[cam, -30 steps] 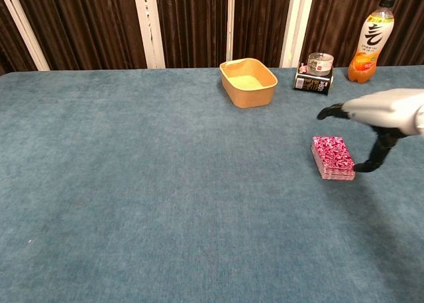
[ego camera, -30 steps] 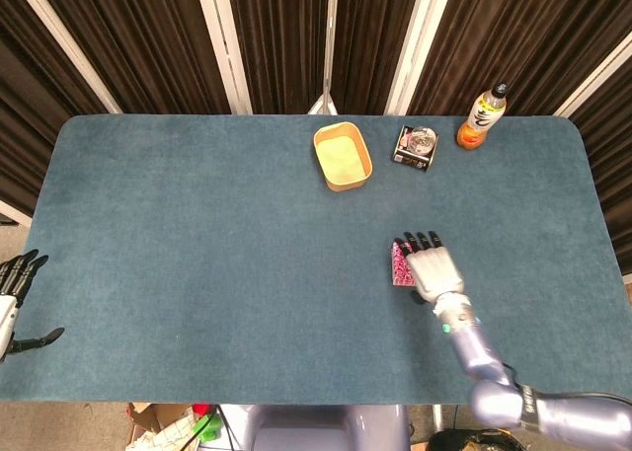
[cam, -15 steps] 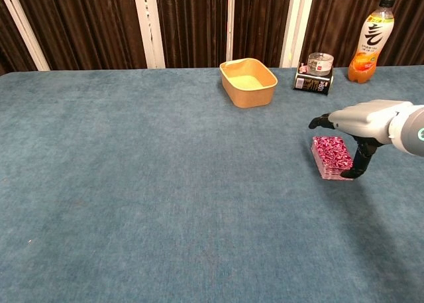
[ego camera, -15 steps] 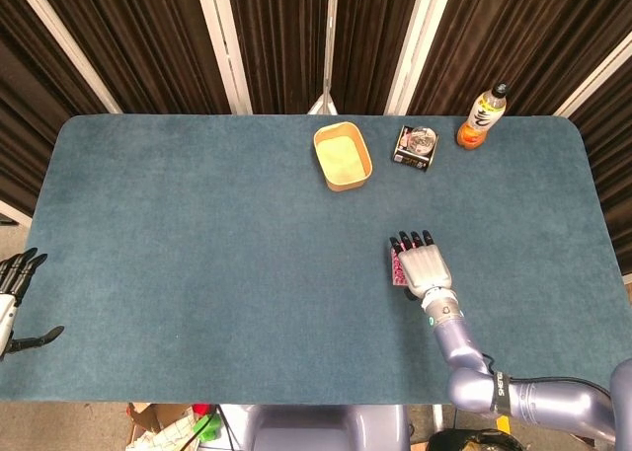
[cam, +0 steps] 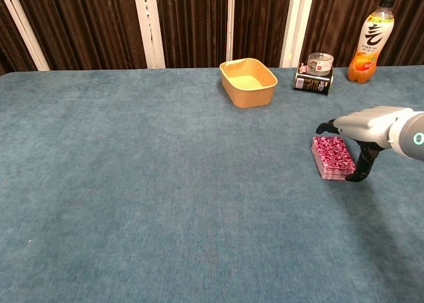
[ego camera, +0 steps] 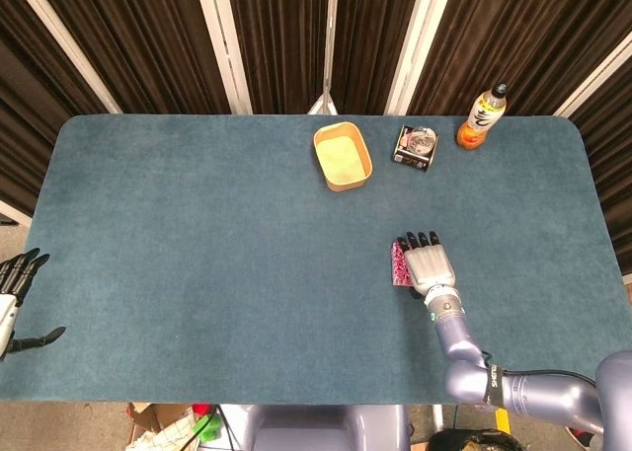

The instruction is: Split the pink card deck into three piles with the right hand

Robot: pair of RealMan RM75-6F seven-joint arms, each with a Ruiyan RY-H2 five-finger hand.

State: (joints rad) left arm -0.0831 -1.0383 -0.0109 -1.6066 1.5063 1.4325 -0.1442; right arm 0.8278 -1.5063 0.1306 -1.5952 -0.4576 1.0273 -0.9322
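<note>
Table (ego camera: 197,254) with a blue cloth fills the head view. The pink card deck (ego camera: 399,263) lies on it, toward the right and about midway between front and back. The right hand (ego camera: 429,265) is over the deck and hides most of it. Only the left edge of the cards peeks out. The dark fingers (ego camera: 417,240) point away from the robot and sit a little apart. The left hand (ego camera: 14,298) is off the left side of the table, with its fingers spread and nothing in it. Far back sit a yellow tub (ego camera: 342,156), a small black box (ego camera: 416,147) and an orange bottle (ego camera: 481,115).

In the chest view the deck (cam: 333,157) is 1 flat pile on the cloth. The right hand (cam: 364,127) is above its right side. The thumb (cam: 362,168) points down and its tip meets the near right corner of the deck. The hand is not gripping the cards. The tub (cam: 248,82) is well apart from the deck.
</note>
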